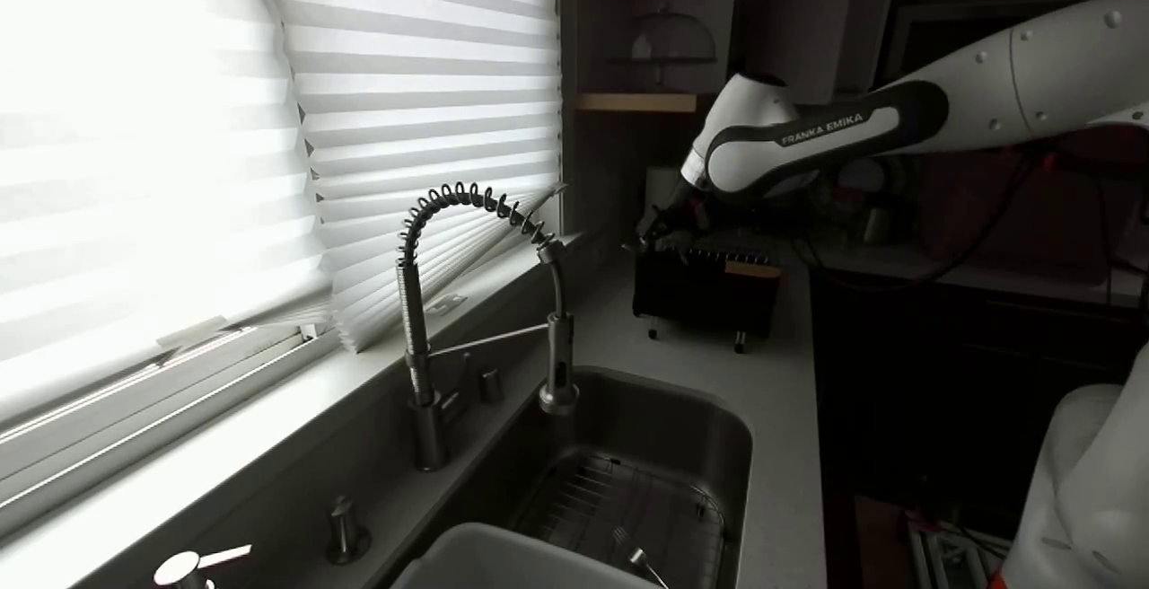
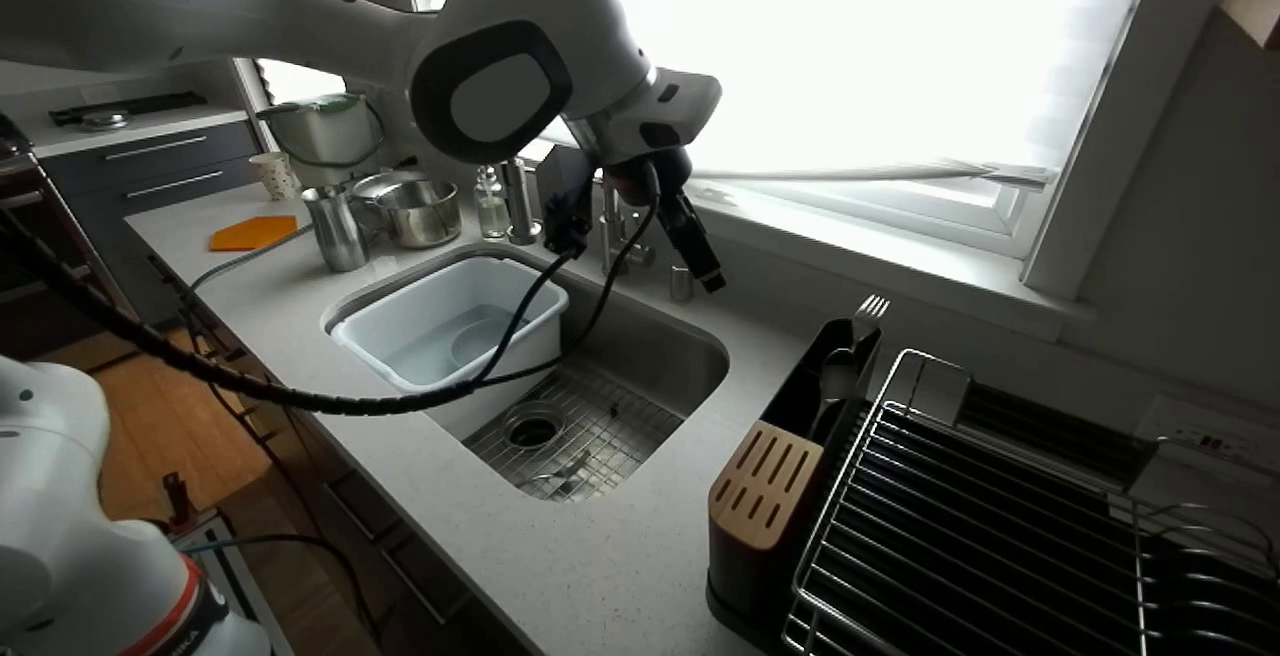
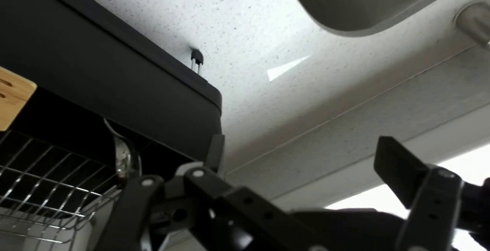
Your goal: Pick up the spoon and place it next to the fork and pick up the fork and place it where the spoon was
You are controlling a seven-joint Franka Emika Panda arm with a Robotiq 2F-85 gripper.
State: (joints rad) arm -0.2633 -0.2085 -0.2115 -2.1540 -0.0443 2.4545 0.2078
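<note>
Spoon (image 2: pixel 838 381) and fork (image 2: pixel 868 312), one of each, are stood in one black caddy (image 3: pixel 134 86), below and beside the gripper (image 3: pixel 304 157), whose fingers (image 3: pixel 398 167) are held apart. One wire dish rack (image 2: pixel 960 516) is placed near the gripper, past the caddy. Farther off, one sink (image 2: pixel 690 361) with one pale basin (image 2: pixel 460 281) is set into the speckled counter (image 2: pixel 640 556); at least one metal utensil (image 1: pixel 638 557) is seen inside. Two pleated blinds (image 1: pixel 422 77) are lit by daylight.

Comes to one fork (image 2: pixel 872 310) and one spoon (image 2: pixel 838 378) in one caddy (image 2: pixel 738 581), one dish rack (image 2: pixel 980 516), one sink (image 2: pixel 660 351), one tub (image 2: pixel 485 281), one tumbler (image 2: pixel 337 230), one gripper (image 3: pixel 302 153) with two fingers (image 3: pixel 398 170); cannot count the sink's utensils (image 1: pixel 636 557).
</note>
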